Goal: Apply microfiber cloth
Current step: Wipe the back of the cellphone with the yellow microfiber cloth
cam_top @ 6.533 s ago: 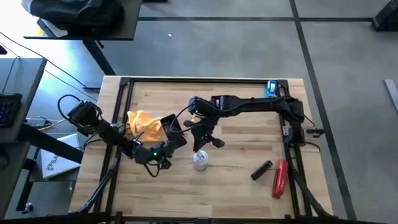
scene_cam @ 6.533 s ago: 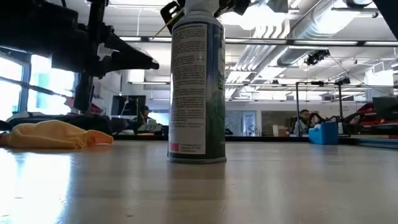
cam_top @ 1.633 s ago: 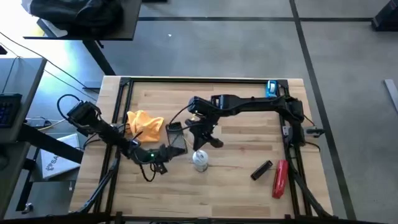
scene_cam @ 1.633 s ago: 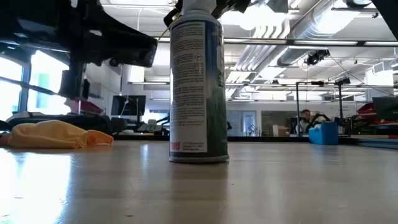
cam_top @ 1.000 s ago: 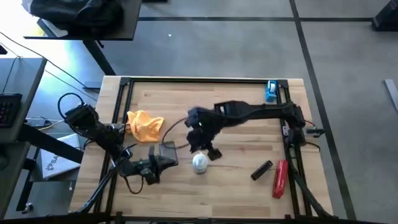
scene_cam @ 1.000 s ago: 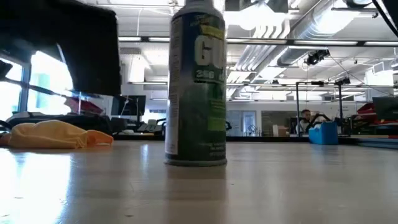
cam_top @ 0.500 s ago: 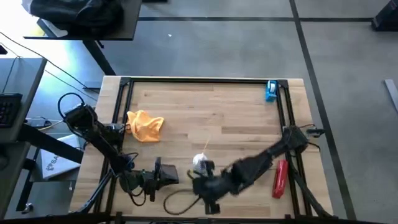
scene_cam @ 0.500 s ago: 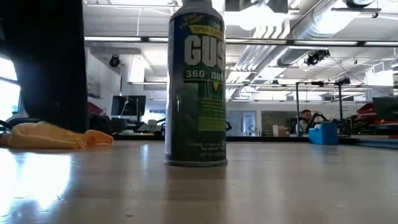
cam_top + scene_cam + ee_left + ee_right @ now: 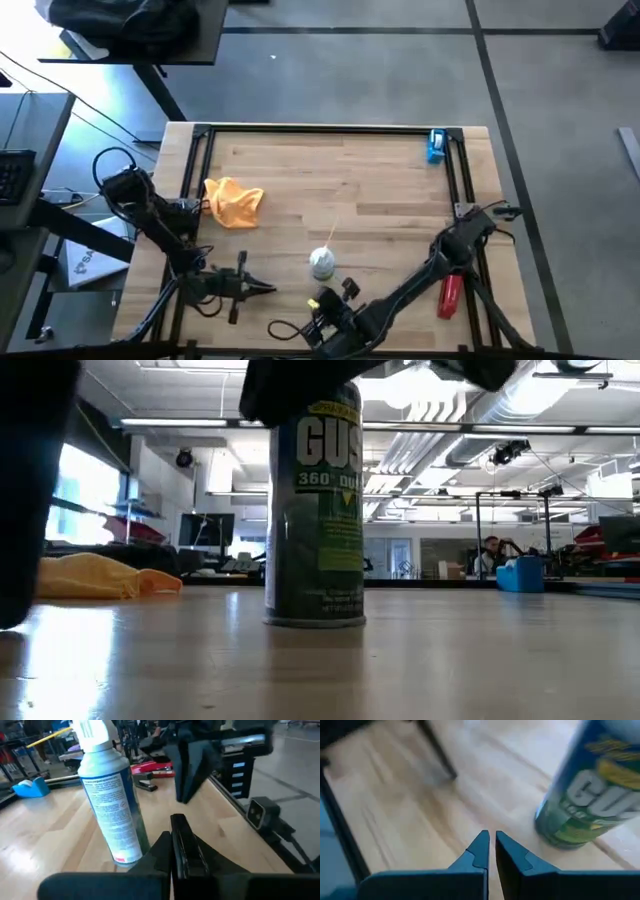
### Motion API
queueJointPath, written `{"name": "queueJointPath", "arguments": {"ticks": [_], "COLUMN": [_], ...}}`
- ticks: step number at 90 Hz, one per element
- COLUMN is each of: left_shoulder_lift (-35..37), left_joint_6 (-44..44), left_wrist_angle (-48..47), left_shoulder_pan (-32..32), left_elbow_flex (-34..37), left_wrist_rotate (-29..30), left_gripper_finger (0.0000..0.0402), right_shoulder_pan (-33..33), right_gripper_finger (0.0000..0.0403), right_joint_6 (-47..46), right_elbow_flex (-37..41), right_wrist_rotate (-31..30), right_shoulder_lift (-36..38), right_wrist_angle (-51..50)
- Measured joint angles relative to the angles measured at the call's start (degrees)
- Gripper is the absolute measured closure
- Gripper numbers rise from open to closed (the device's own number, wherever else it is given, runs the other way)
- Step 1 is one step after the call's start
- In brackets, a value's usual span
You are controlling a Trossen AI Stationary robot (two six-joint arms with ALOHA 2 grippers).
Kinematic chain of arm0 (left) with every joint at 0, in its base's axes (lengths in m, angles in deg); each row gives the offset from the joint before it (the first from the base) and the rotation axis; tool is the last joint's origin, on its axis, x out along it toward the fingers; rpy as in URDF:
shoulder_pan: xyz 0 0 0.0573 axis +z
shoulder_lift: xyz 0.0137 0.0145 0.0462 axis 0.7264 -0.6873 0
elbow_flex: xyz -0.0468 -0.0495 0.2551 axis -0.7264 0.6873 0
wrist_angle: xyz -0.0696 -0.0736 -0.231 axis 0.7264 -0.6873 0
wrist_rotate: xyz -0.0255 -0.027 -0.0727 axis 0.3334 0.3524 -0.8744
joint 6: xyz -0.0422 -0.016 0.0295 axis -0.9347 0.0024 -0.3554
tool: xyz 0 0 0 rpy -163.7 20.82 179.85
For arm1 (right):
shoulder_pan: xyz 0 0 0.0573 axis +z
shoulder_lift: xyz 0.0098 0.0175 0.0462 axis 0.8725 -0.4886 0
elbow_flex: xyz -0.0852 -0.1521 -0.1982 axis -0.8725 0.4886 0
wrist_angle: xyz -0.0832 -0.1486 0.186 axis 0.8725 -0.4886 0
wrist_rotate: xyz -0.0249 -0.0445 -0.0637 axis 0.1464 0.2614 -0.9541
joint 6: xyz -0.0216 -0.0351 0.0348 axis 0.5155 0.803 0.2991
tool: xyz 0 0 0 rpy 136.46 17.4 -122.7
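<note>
The microfiber cloth (image 9: 233, 201) lies crumpled on the left part of the tabletop (image 9: 380, 190), close to the left frame rail and about midway between the far and near edges. It is a bunched heap rather than a flat sheet; from above its longer run goes across the tabletop, with a loose corner pointing toward the right. In the low view the microfiber cloth (image 9: 100, 577) shows as a low mound, wider than it is tall. Nothing touches it.

The left tool (image 9: 262, 289) is well apart from the cloth, near the front-left of the tabletop, its arm folded low along the left rail and its fingers pointing right toward the spray can (image 9: 322, 262). In the left wrist view its fingers (image 9: 183, 845) are pressed together with nothing between them, and the spray can (image 9: 110, 800) stands upright just ahead.

The right tool (image 9: 345, 289) is at the front edge, just in front of the can, its arm stretched low from the right rail across the near right part of the tabletop. In the right wrist view its fingertips (image 9: 481, 847) stand almost together, a thin gap between them, empty, with the can (image 9: 580, 805) close by.

A red tool (image 9: 449, 291) lies by the right rail and a blue tape dispenser (image 9: 437, 146) at the far right corner. Bare wood lies around the cloth toward the middle and the far edge.
</note>
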Motion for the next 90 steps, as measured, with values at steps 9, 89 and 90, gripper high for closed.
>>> {"name": "queueJointPath", "arguments": {"ticks": [9, 89, 90], "left_shoulder_lift": [2.48, 16.32, 16.32], "left_joint_6": [1.32, 1.99, 1.98], "left_wrist_angle": [1.67, -0.58, -0.67], "left_shoulder_pan": [-1.31, -16.46, -16.51], "left_elbow_flex": [0.47, 0.85, 0.83], "left_wrist_rotate": [3.46, 22.97, 23.12], "left_gripper_finger": [0.0394, 0.0394, 0.0394], "right_shoulder_pan": [-0.82, -15.01, -14.91], "right_gripper_finger": [0.0403, 0.0403, 0.0403], "right_joint_6": [-2.22, 24.22, 23.88], "right_elbow_flex": [0.0, 13.54, 14.1], "right_wrist_rotate": [-3.41, 9.58, 9.27], "right_shoulder_lift": [-0.52, -0.43, -0.43], "right_wrist_angle": [-5.25, 12.79, 13.78]}}
